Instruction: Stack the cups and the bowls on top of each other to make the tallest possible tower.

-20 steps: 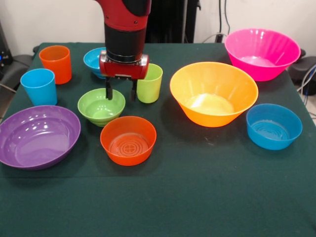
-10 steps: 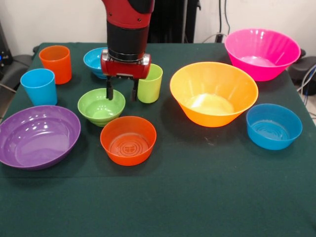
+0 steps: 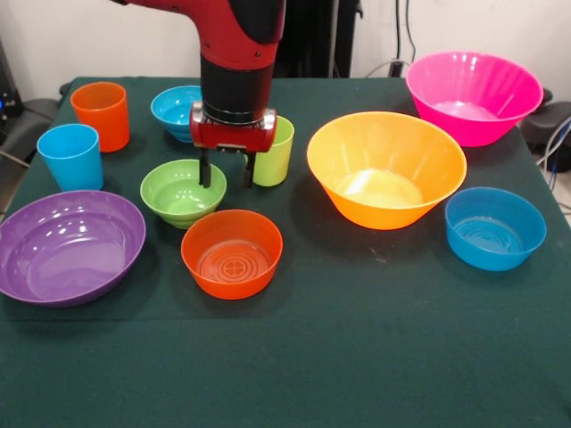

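Sitting nearest, the orange bowl (image 3: 232,253) lies just before the small green bowl (image 3: 183,192); behind, the gripper (image 3: 227,168) hangs with fingers apart and empty between that bowl's rim and the lime green cup (image 3: 275,150), so a careless descent could clip and tip the cup

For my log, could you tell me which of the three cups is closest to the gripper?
The lime green cup, right beside the gripper; the orange cup and light blue cup stand farther away.

Robotics lab, Sawyer arm (image 3: 234,53) at green-clothed table (image 3: 357,339); cables (image 3: 401,45) on white wall behind
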You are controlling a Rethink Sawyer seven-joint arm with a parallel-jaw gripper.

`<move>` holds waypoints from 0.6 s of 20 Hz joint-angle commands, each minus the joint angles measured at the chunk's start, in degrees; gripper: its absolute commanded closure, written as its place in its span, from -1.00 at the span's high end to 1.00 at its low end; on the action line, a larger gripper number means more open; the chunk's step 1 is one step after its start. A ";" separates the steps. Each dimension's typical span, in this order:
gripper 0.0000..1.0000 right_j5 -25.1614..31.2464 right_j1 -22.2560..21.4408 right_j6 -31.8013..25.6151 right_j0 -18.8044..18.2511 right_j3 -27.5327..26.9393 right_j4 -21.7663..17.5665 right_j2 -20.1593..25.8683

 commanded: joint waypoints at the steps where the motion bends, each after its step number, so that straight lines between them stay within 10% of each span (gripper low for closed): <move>1: 1.00 4.06 3.19 4.75 1.48 -2.67 -0.88 1.81; 12: 1.00 3.97 3.85 4.80 2.57 -3.24 -0.69 -0.08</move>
